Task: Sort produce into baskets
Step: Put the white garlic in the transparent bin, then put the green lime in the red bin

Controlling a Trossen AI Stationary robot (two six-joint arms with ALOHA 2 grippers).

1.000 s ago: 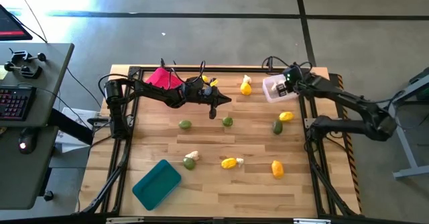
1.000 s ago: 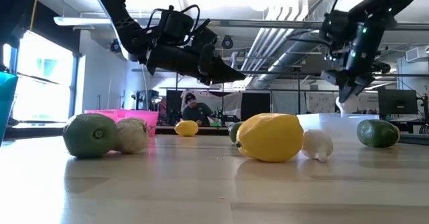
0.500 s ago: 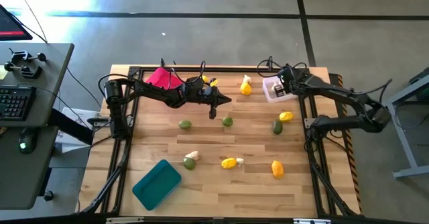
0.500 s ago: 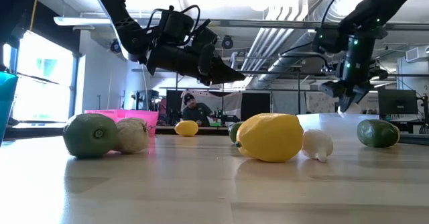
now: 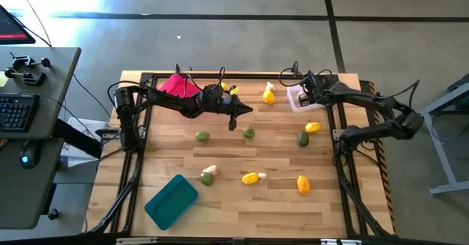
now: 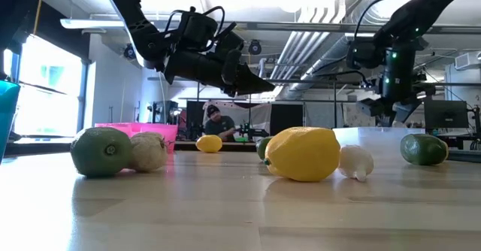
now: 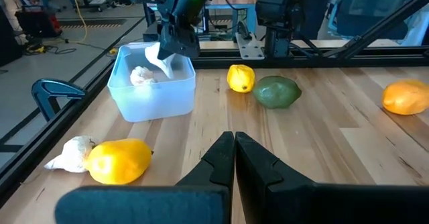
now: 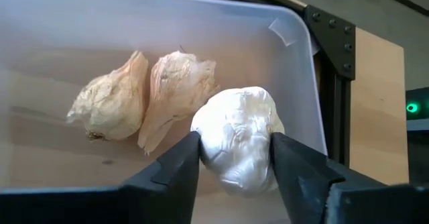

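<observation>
Wooden slatted worktop (image 5: 242, 153), produce scattered across it. Right gripper (image 8: 234, 158) sits over the whitish basket (image 5: 299, 98) at the far right edge; its fingers (image 8: 175, 167) flank a white garlic bulb (image 8: 238, 135) inside the basket, though whether they grip it or merely bracket it I cannot tell. Two more garlic bulbs (image 8: 144, 93) lie beside it. Left gripper (image 7: 233, 158) hangs above mid-worktop, fingers pressed together, empty. Pink basket (image 5: 178, 85) far left, teal basket (image 5: 171, 200) near front.

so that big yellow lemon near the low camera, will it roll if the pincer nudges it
Probably yes: the smooth yellow oval toy lemon lies on its side on the flat wooden table. It likely wobbles sideways rather than rolling straight, and the white garlic-like bulb beside it may stop it.
</observation>
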